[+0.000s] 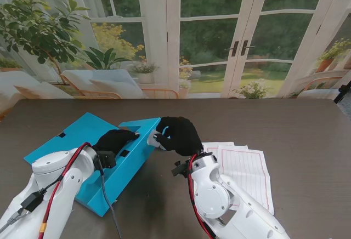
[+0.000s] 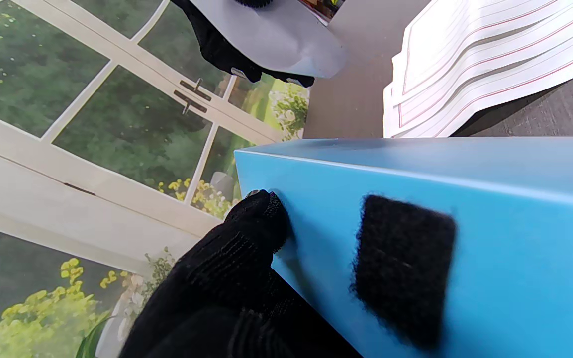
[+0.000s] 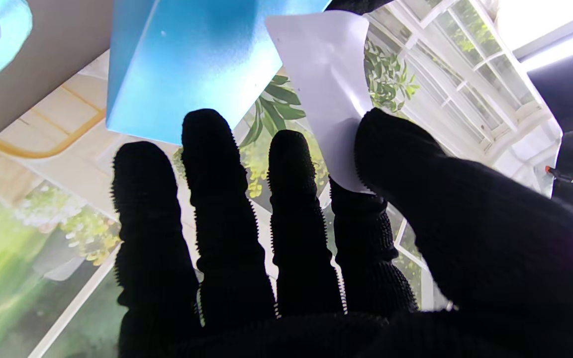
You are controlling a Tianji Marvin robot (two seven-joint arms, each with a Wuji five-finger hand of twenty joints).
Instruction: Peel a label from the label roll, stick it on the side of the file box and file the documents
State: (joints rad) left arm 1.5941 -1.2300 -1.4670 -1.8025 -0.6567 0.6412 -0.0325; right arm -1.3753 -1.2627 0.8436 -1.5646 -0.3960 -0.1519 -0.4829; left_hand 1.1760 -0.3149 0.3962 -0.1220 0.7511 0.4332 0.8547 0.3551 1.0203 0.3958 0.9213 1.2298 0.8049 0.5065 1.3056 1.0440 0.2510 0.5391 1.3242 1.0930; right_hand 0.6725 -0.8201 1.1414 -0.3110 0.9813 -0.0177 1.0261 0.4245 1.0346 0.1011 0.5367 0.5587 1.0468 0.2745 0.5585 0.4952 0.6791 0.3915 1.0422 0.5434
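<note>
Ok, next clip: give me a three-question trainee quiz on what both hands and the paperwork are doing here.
1. True or false: the right hand pinches a white label between thumb and a finger.
2. Multiple choice: where does the left hand rest? A) on the documents B) on the blue file box C) in the air above the table
3. Fill in: the documents lie on the table to the ____ of the file box, seen from the stand.

Key: 1 true; 2 B; 3 right
</note>
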